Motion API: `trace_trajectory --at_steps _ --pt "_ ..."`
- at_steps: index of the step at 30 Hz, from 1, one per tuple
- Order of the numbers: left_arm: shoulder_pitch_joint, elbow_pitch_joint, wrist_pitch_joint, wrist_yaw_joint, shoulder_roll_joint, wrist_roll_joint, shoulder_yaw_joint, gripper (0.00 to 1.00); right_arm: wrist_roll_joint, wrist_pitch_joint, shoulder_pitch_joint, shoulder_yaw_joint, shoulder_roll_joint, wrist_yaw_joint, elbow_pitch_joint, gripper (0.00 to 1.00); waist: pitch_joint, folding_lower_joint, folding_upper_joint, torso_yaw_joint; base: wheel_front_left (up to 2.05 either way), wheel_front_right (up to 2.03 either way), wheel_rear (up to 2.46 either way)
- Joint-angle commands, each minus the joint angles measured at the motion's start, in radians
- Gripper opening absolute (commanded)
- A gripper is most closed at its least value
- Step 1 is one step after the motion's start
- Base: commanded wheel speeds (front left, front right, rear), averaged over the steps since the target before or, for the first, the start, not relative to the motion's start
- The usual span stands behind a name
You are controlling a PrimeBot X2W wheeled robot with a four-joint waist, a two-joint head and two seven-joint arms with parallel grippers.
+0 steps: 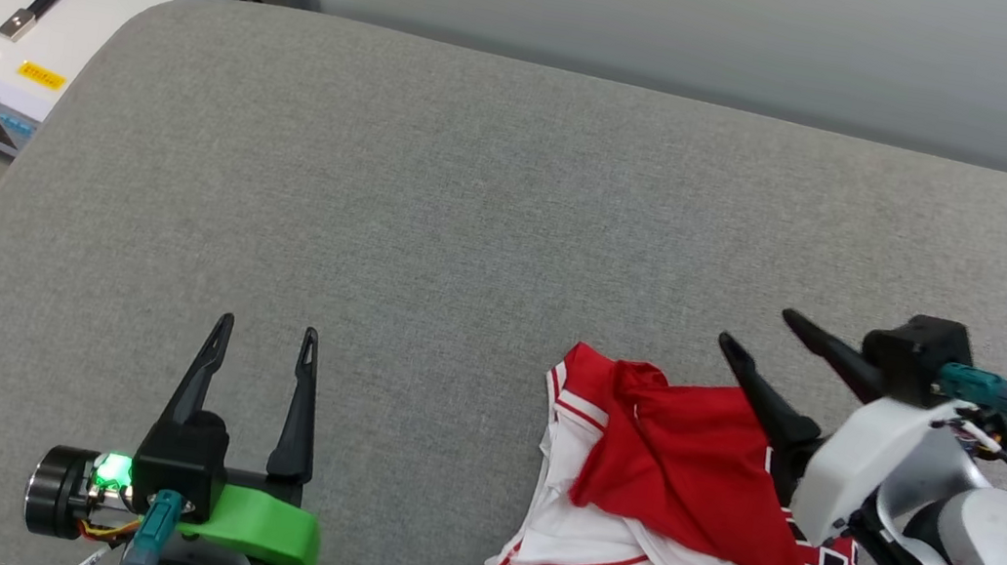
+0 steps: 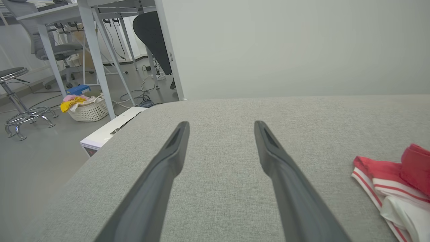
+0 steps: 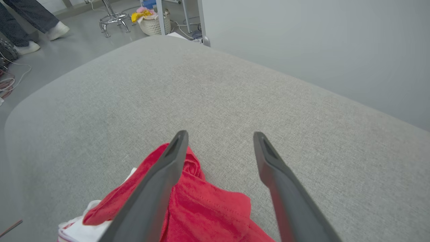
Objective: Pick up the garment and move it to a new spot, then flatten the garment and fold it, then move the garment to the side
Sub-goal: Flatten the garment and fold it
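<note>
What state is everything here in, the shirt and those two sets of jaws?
Red T-shirt with white sleeves: loosely folded, rumpled, lying unheld on the grey fabric cushion.
Left jaws: fingers spread open, empty, over bare cushion.
Right jaws: fingers spread open, empty, above the T-shirt.
White woven basket: holding yellow and pink cloth.

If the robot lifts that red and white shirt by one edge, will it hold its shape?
Probably not: the shirt lies in loose folds and creases, so it should droop. It looks thin and likely light. Pushed across the grey fabric surface, it would probably bunch up rather than slide.
</note>
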Motion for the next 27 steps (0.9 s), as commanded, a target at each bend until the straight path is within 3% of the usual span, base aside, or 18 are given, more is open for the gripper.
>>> trace_trajectory --at_steps 1,11,13,19,27 --pt "0.012 -0.007 -0.006 -0.007 0.002 0.008 0.003 1.0 -0.035 -0.031 0.036 -0.047 0.005 -0.001 -0.029 1.0 -0.026 0.0 0.0 -0.026 0.0 0.0 0.0" --pt "0.028 -0.025 -0.006 -0.014 0.006 0.018 0.0 1.0 -0.316 -0.228 0.223 -0.394 0.122 -0.001 -0.161 1.0 -0.069 0.0 0.0 -0.066 0.0 0.0 0.0" --pt "0.034 -0.028 -0.006 -0.011 0.009 0.024 -0.002 1.0 -0.397 -0.301 0.297 -0.476 0.19 -0.001 -0.184 1.0 -0.084 0.0 0.0 -0.072 0.0 0.0 0.0" --pt "0.06 -0.028 -0.006 0.009 0.017 0.037 -0.002 1.0 -0.492 -0.343 0.413 -0.529 0.271 -0.001 -0.216 1.0 -0.103 0.0 0.0 -0.075 0.0 0.0 0.0" --pt "0.1 -0.034 -0.006 0.022 0.029 0.041 -0.012 1.0 -0.504 -0.35 0.522 -0.595 0.355 -0.001 -0.229 1.0 -0.121 0.0 0.0 -0.07 0.0 0.0 0.0"
